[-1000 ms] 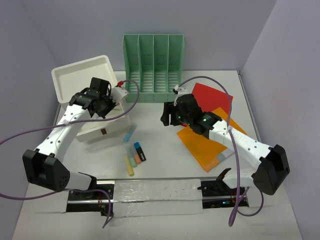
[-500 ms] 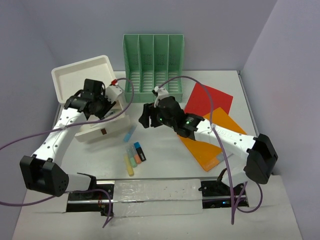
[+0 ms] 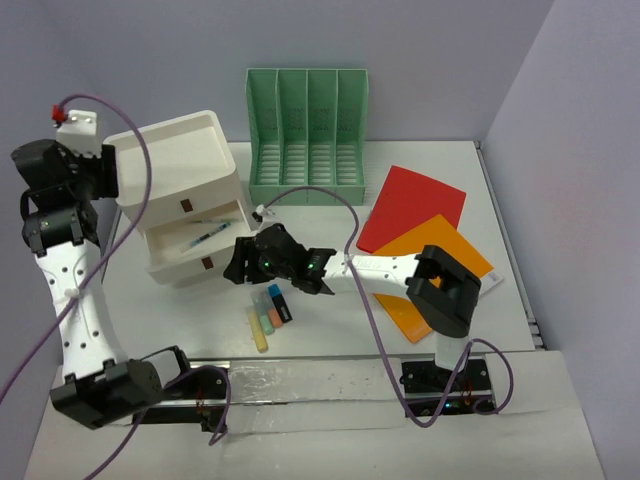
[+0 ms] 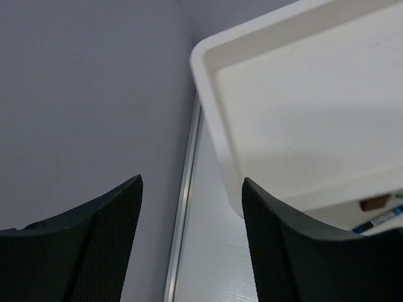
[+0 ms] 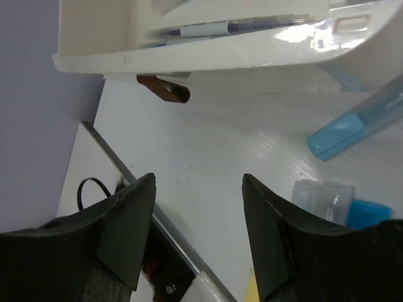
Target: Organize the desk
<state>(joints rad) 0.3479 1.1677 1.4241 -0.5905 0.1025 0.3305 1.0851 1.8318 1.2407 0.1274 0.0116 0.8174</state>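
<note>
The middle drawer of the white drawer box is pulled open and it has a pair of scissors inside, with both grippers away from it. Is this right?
Not quite. The middle drawer of the white drawer box is open, but it holds a pen, not scissors; the top external view shows this, and the right wrist view too. The left gripper and right gripper are both clear of it.

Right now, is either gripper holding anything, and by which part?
Nothing held. Left gripper and right gripper both have open, empty jaws.
</note>
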